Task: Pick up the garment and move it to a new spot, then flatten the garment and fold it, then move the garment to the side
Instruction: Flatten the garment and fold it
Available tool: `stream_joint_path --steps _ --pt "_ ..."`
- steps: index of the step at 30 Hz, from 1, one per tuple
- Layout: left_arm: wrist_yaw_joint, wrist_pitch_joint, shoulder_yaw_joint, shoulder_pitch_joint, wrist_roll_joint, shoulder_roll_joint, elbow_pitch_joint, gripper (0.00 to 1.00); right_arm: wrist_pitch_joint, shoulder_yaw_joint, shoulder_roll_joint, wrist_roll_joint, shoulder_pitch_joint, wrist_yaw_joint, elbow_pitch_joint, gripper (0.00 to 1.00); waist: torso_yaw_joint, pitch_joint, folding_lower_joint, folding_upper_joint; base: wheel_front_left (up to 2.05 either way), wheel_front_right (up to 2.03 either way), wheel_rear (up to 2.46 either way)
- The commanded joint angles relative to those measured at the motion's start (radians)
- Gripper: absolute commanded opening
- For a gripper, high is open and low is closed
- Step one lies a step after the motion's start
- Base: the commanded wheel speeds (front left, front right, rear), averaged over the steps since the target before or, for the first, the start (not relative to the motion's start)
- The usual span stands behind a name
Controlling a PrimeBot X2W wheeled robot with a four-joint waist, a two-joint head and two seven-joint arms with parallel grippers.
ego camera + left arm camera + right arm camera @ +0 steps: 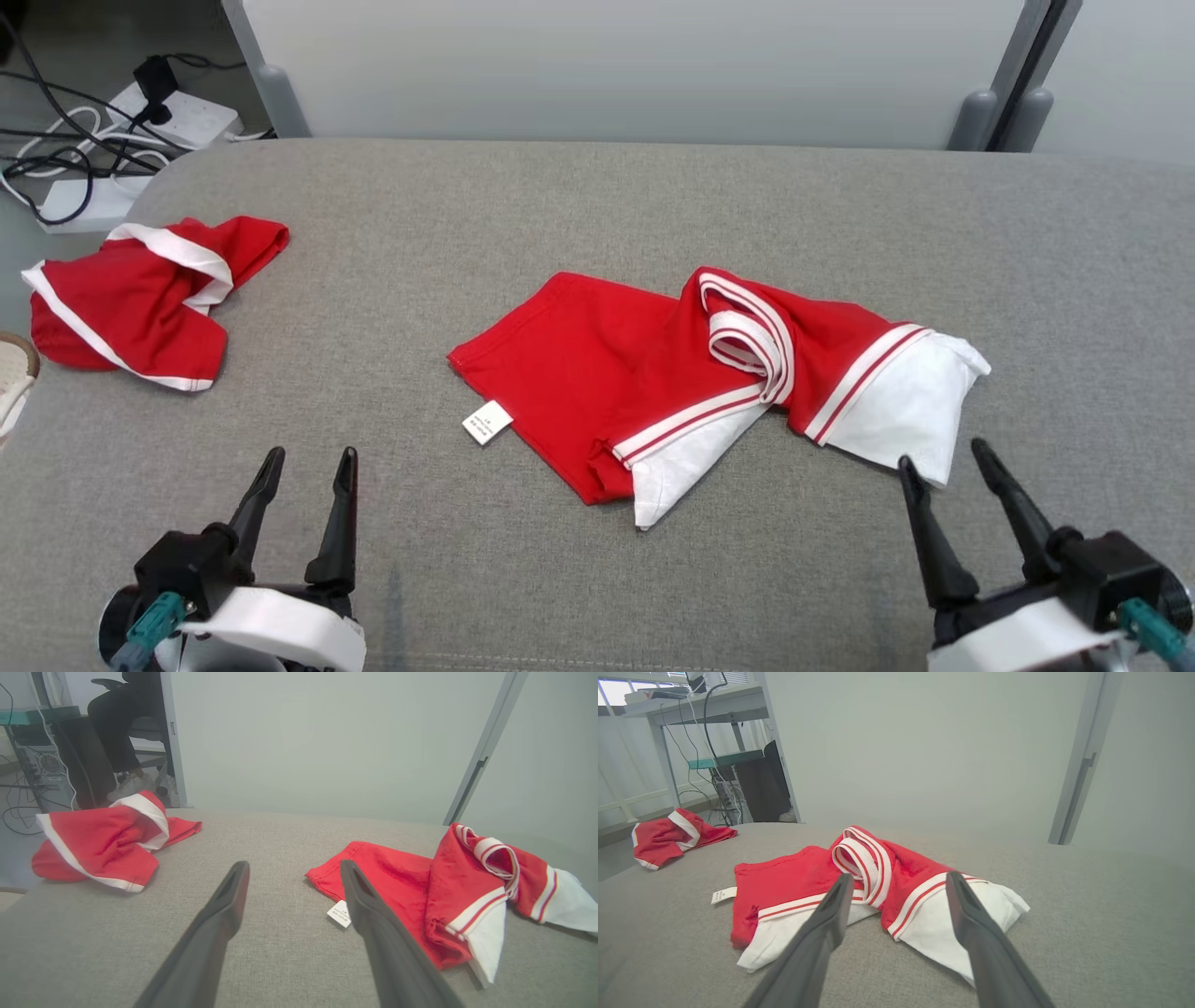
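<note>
"Head view first," says the inspector. "Where does the garment (579,373) lie?"

"Middle of the grey padded table (560,205), somewhat toward the robot's right. Red with white striped trim, crumpled and folded over itself, a striped band bunched on top. A small white label (486,422) sticks out at its near left edge."

"Condition of the tools?"

"The right gripper (941,453) stands with fingers spread and holds nothing, just beside the white sleeve (896,411). Whether one fingertip grazes that cloth I cannot tell from this angle. The left gripper (312,455) is likewise spread and empty, well apart from the garment, over bare table."

"Anything else present?"

"A second red garment (140,299) at the far left edge, well clear. A power strip (187,117) and cables on the floor beyond."

"Step in hand?"

"The first, in my judgement: the pick-up has not begun, and flattening and folding are outstanding."

"Requirement for the next move?"

"Probably a descent onto the cloth, with a pinch that takes a firm fold rather than one loose layer, then a lift clear of the table."
</note>
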Motion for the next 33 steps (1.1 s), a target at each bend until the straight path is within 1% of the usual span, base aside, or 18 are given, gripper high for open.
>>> stream_joint_path --steps 1,4,10,18,28,31,33 --pt "0.013 0.003 0.039 -0.011 -0.001 0.021 -0.033 1.00 -0.010 0.016 0.001 -0.017 0.018 0.004 -0.040 1.00 -0.006 -0.023 -0.0001 -0.0001 0.00 0.00 0.00" --pt "0.023 0.013 0.041 0.013 -0.004 0.022 -0.044 1.00 -0.005 0.005 0.026 -0.032 0.075 0.004 -0.064 1.00 -0.007 -0.049 -0.0001 -0.0001 0.00 0.00 0.00" --pt "0.040 0.031 0.045 0.055 -0.009 0.028 -0.071 1.00 0.008 -0.011 0.051 -0.041 0.135 0.004 -0.092 1.00 -0.010 -0.082 -0.0001 -0.0001 0.00 0.00 0.00" --pt "0.056 0.051 0.046 0.082 -0.011 0.038 -0.097 1.00 0.022 -0.017 0.059 -0.049 0.143 0.004 -0.104 1.00 -0.005 -0.089 -0.0001 -0.0001 0.00 0.00 0.00" --pt "0.062 0.058 0.038 0.085 -0.016 0.041 -0.111 1.00 0.025 -0.014 0.063 -0.043 0.142 0.004 -0.107 1.00 0.000 -0.084 -0.0001 -0.0001 0.00 0.00 0.00" --pt "0.061 0.059 0.030 0.078 -0.015 0.040 -0.114 1.00 0.044 -0.005 0.064 -0.029 0.132 0.004 -0.093 1.00 0.006 -0.078 -0.0001 -0.0001 0.00 0.00 0.00" --pt "0.057 0.060 0.022 0.068 -0.016 0.036 -0.115 1.00 0.088 -0.007 0.061 -0.019 0.113 0.004 -0.063 1.00 0.016 -0.072 -0.0001 -0.0001 0.00 0.00 0.00"
